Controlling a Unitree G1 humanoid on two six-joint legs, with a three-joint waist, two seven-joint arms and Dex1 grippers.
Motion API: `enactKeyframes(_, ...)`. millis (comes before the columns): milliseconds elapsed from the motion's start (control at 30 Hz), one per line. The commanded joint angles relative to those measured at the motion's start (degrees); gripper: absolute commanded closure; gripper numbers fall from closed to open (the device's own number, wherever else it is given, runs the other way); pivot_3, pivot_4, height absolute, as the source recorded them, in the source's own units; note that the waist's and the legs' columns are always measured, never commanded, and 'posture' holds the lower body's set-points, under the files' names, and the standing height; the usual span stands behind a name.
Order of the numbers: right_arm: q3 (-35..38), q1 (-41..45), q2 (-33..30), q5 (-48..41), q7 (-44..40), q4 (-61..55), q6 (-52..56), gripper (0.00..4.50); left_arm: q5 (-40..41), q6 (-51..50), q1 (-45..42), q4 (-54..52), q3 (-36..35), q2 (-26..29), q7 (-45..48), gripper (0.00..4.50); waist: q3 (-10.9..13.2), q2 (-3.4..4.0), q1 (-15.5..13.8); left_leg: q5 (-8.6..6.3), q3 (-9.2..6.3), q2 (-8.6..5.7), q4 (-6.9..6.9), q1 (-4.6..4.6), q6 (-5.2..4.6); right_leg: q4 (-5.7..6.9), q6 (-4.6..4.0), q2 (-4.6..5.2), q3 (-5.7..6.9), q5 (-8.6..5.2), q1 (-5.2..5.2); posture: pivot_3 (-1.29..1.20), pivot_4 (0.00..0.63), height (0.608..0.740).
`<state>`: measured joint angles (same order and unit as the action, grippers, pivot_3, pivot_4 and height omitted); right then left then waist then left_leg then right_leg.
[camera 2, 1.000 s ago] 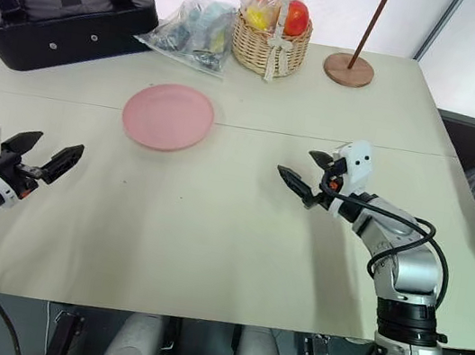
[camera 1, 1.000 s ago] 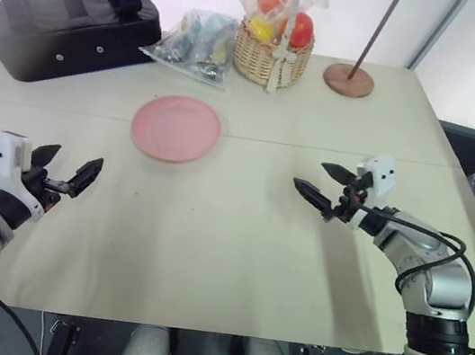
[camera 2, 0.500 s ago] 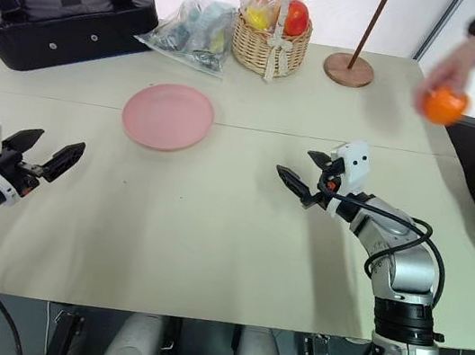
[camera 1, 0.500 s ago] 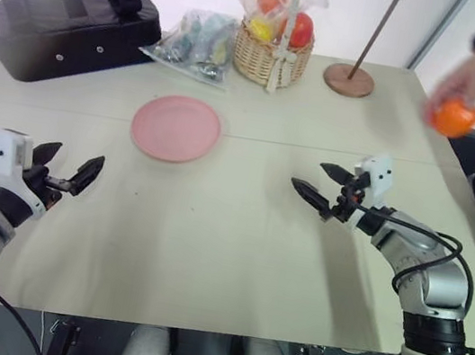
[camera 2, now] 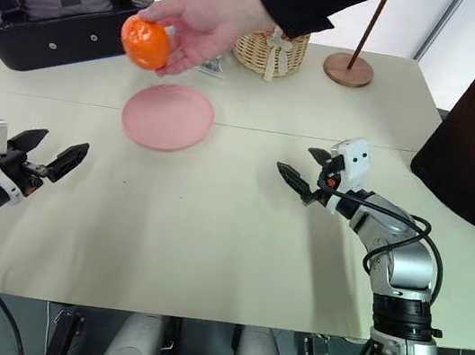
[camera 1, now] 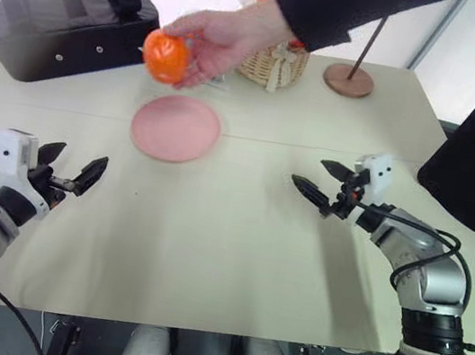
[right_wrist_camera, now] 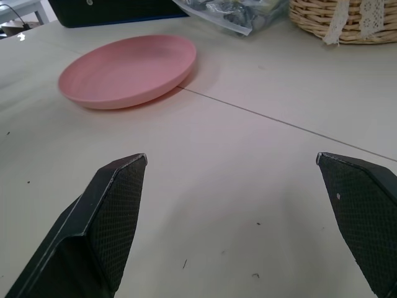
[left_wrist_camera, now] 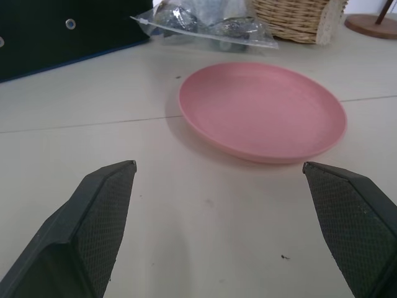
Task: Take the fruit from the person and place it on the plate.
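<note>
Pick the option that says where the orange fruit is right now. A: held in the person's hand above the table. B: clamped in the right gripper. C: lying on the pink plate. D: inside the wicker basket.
A: the person's hand grips the orange fruit in the air near the pink plate, which lies bare, and both grippers' jaws stand open with nothing in them.

The person's sleeve (camera 1: 357,6) runs off the picture's top edge and hides most of the wrapped fruits above the wicker basket (camera 1: 266,62) at the table's far edge, while fingers (camera 1: 205,55) cover the fruit's (camera 1: 166,56) right side.
</note>
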<state>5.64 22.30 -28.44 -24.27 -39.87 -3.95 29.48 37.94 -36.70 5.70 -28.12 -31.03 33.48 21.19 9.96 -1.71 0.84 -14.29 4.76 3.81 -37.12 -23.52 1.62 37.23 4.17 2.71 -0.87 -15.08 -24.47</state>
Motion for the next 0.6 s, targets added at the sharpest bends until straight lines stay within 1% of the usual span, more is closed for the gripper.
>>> enactKeyframes(33,0.5,2.5,-2.2,-2.8,-3.2,-3.5,1.6,0.03,-0.5,1.5,-0.7,-0.9,-0.3,0.4,0.2,0.0,0.0,0.0,0.0,0.0,0.0,0.0,0.0,0.0,0.0,0.0,0.0,0.0,0.0,0.0,0.0,0.0,0.15,0.74)
enactKeyframes(133,1.5,3.9,-6.5,-10.7,-8.9,-10.2,9.4,0.03,-0.6,1.3,-0.9,-1.0,-0.1,0.6,0.5,0.0,0.0,0.01,-0.1,0.0,0.0,0.0,0.0,-0.01,0.0,0.0,0.0,0.02,0.0,0.0,0.0,0.0,0.15,0.74)
enactKeyframes(200,2.6,5.6,-8.2,-15.1,-9.7,-13.2,13.1,0.03,-0.6,1.2,-1.0,-0.9,-0.1,0.7,0.7,0.0,0.0,0.0,0.0,0.0,-0.01,0.0,0.0,-0.01,0.0,0.0,0.0,0.02,0.0,0.0,0.0,0.0,0.15,0.74)
enactKeyframes(267,3.1,7.2,-8.5,-17.2,-9.0,-14.7,15.1,0.03,-0.6,1.2,-1.3,-0.6,-0.2,1.0,0.9,0.0,0.0,-0.01,0.1,0.0,-0.05,0.02,0.01,0.01,0.0,0.0,-0.01,-0.02,0.01,0.0,0.0,0.0,0.15,0.74)
enactKeyframes(433,2.1,8.9,-7.6,-17.2,-6.8,-15.7,14.9,0.03,0.6,0.4,-3.9,-0.5,-0.3,1.6,1.3,0.0,0.0,-0.04,-0.2,0.0,-0.05,0.01,0.0,-0.01,0.0,-0.01,-0.03,0.01,0.02,-0.01,0.0,0.0,0.15,0.74)
enactKeyframes(600,1.1,9.4,-6.8,-15.9,-5.8,-14.6,13.4,0.03,3.0,-1.0,-10.8,-1.0,1.6,3.1,1.7,0.0,0.0,-0.05,-0.2,0.0,-0.05,-0.01,-0.03,-0.03,0.0,-0.01,-0.02,0.03,0.02,-0.01,0.01,0.0,0.15,0.74)
